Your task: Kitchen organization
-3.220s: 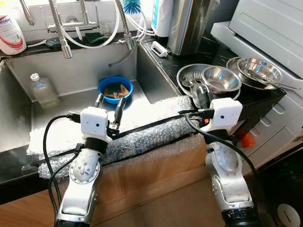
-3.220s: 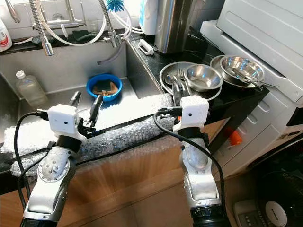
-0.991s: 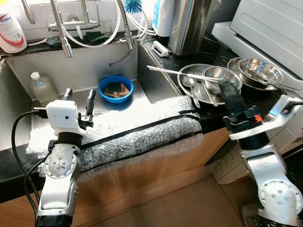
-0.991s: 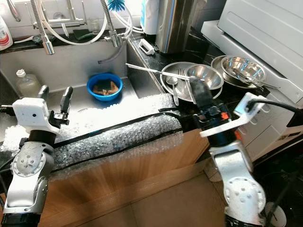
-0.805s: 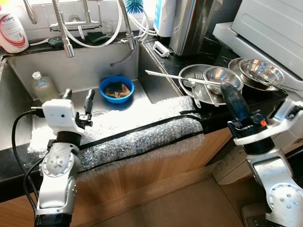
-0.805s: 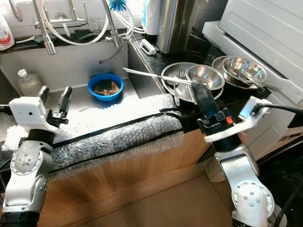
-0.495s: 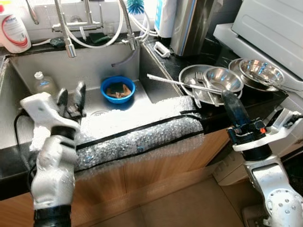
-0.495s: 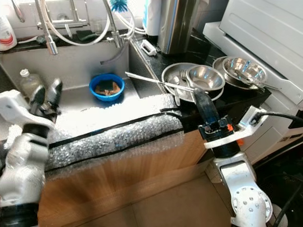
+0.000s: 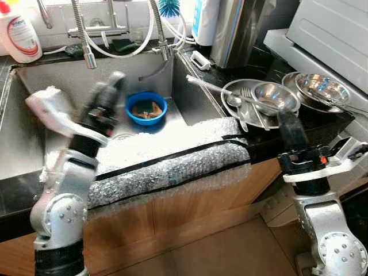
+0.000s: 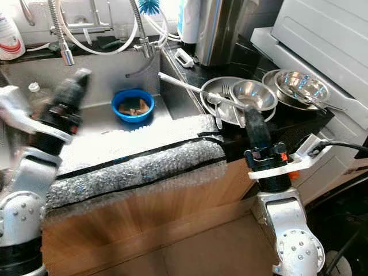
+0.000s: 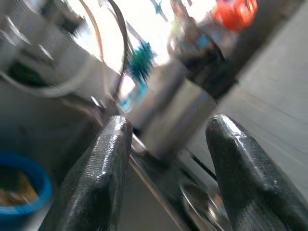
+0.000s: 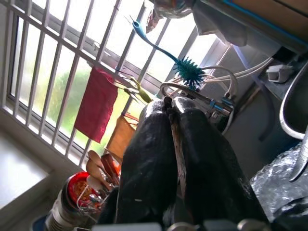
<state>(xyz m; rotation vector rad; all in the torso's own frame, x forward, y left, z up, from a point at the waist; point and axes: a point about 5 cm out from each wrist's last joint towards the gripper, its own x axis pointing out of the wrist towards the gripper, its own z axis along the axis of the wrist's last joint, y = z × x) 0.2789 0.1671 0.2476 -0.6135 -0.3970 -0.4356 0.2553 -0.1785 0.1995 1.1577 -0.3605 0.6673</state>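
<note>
I'm holding a long utensil (image 9: 221,92) in the clenched right pincer (image 9: 287,123), lifting it clear of the plate (image 9: 230,92). Left pincer (image 11: 166,163), released, is hovering over the sink (image 9: 144,75), free to receive.

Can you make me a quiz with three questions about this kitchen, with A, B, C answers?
1. Where is the blue bowl?
A. in the sink
B. on the floor
C. on the washer

2. What colour is the brush by the taps?
A. red
B. blue
C. yellow

3. How are the right gripper's jaws?
A. wide open
B. shut together
C. holding a cup

Answers:
1 A, it sits on the sink bottom.
2 B, its bristles are blue.
3 B, the fingers press together in the right wrist view.
</note>
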